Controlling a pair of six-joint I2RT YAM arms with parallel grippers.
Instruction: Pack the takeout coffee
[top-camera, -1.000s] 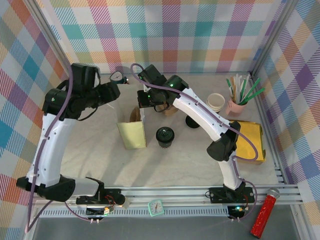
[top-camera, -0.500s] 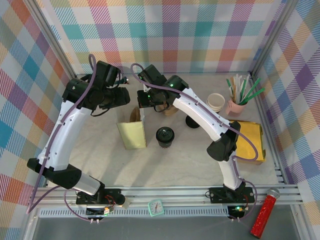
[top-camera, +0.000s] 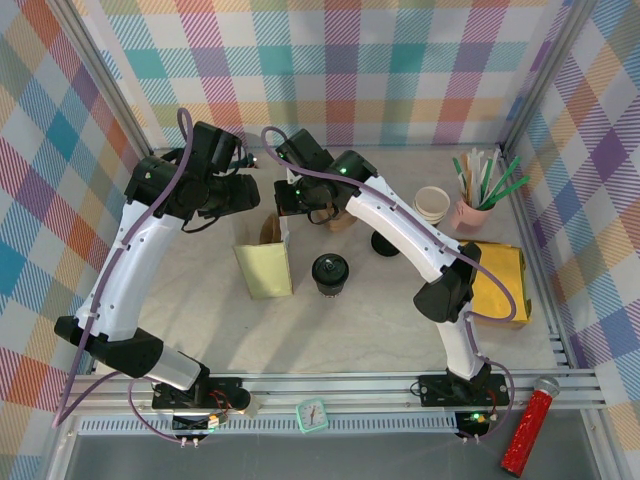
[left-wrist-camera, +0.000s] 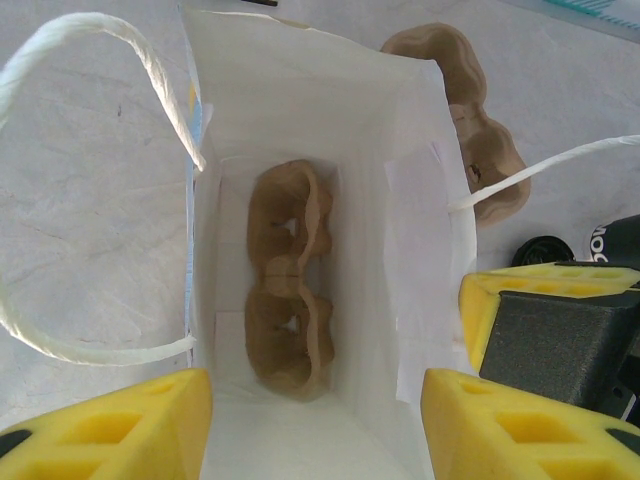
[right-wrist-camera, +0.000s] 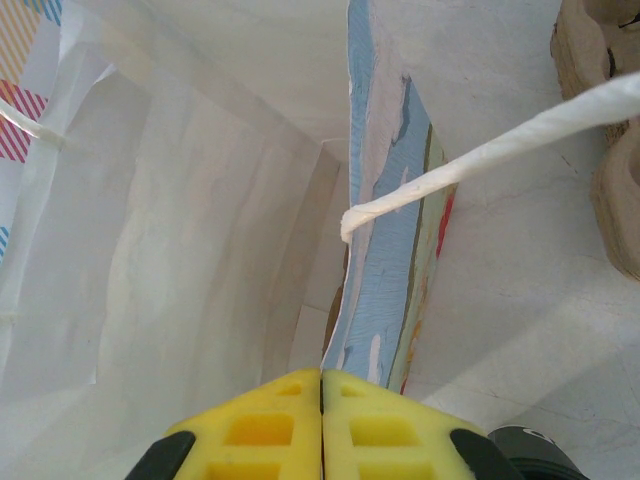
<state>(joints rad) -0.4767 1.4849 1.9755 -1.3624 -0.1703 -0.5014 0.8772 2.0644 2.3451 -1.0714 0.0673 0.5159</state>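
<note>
left gripper (left-wrist-camera: 315, 425): jaws apart, empty, over the paper bag (top-camera: 265, 268) mouth; I had shifted it slightly a second before | right gripper (right-wrist-camera: 321, 385): clamped on the bag's rim, unmoved | takeout coffee (top-camera: 331, 272): upright on the table (top-camera: 380, 320), unmoved, right of both claws and toward the bases, closer to the right one

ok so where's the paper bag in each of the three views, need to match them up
top external: the paper bag stands left of centre, between the two arms' ends.
left wrist: seen from above, mouth open, white walls across the middle.
right wrist: its white inside is on the left, with one wall's edge running down into the right gripper.
shared landmark: the brown cup carrier lying just outside the bag.
</note>
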